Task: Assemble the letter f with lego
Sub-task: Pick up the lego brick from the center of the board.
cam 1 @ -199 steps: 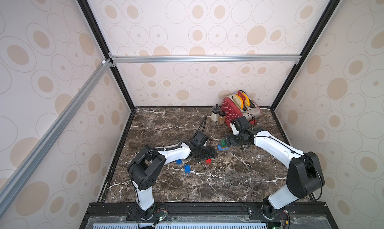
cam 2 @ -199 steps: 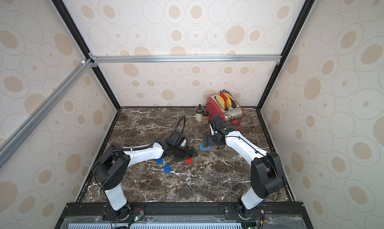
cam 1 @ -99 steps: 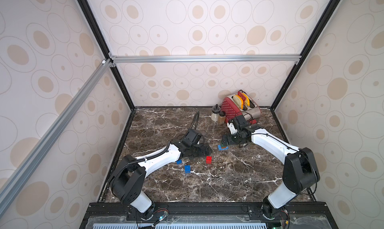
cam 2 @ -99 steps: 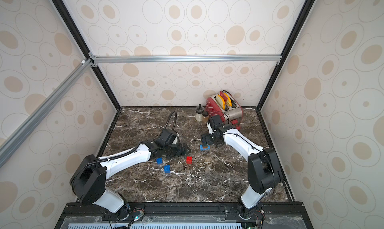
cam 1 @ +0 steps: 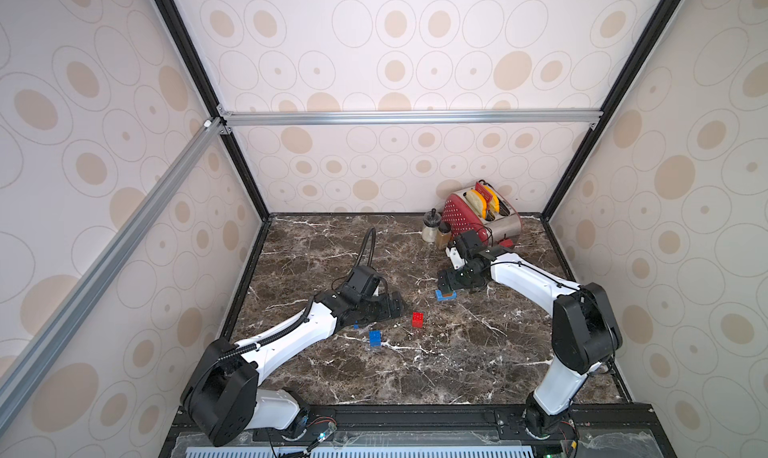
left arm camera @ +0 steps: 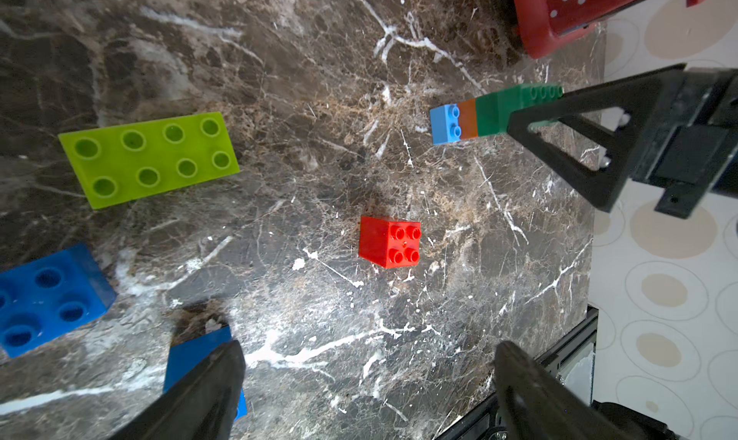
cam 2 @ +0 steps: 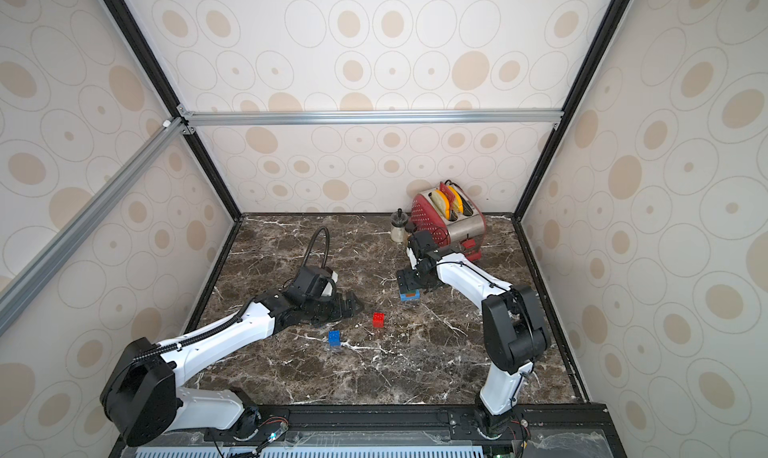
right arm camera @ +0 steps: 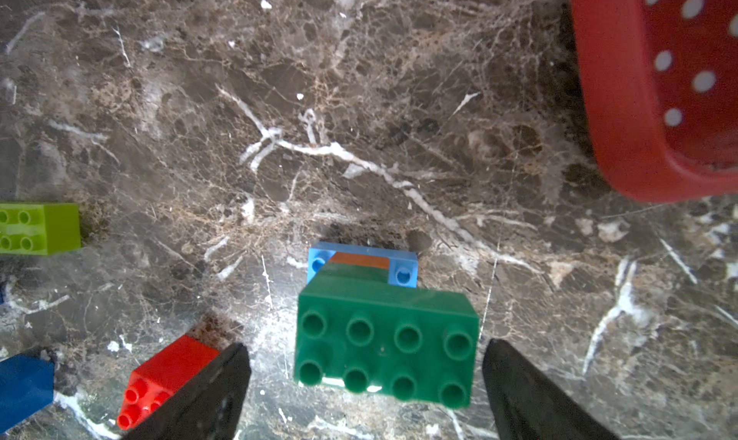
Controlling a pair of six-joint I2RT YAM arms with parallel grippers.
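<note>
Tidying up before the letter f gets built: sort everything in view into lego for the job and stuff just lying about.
For the job:
- stack of light blue, orange and dark green bricks
- red brick
- lime green brick
- blue brick
- second blue brick

Lying about:
- toaster
- small bottles beside it

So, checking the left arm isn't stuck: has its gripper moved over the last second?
Yes. The left gripper has drawn back toward the left wall; its tips reached past the red brick before, and now stop short of it.
</note>
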